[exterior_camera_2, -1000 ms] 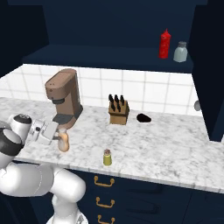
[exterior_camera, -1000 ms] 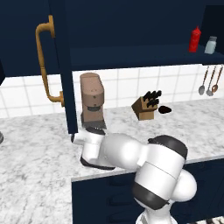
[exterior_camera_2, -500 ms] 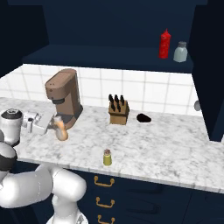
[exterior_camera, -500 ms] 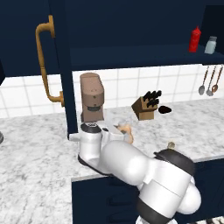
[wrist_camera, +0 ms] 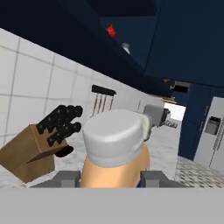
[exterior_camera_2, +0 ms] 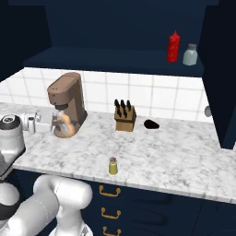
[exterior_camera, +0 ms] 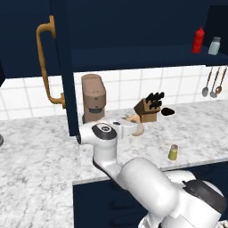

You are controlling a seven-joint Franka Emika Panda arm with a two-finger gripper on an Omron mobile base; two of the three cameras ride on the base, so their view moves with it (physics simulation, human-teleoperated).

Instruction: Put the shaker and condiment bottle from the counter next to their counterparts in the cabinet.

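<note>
- The pincer (exterior_camera: 137, 128) is clamped on the bottle (wrist_camera: 114, 153); in the hand view its white cap sits big and close between the two finger tips, with the tan body below it.
- The arm reaches forward over the bench (exterior_camera: 40, 164), its wrist roughly level, holding the bottle clear of the top, just in front of the coffee machine (exterior_camera: 93, 98).
- From the right base view the bottle (exterior_camera_2: 64, 125) shows tan-orange at the pincer (exterior_camera_2: 61, 123), against the foot of the coffee machine (exterior_camera_2: 69, 99).
- The bottle (exterior_camera: 136, 126) is tilted rather than upright in the left base view.
- The shaker (exterior_camera: 173, 152) stands upright on the bench near the front edge, well apart from the pincer; it is a small yellow-green cylinder with a brown top.
- In the right base view the shaker (exterior_camera_2: 113, 166) stands alone, in front of the knife block (exterior_camera_2: 124, 117).
- A small dark thing (exterior_camera_2: 151, 124) lies just right of the knife block.
- In the cabinet (exterior_camera_2: 115, 60), the red bottle (exterior_camera_2: 173, 46) and the pale shaker (exterior_camera_2: 190, 54) stand side by side on the shelf, at its right end.
- The cabinet door (exterior_camera: 64, 67) stands open, with its brass handle (exterior_camera: 44, 62) to the left.
</note>
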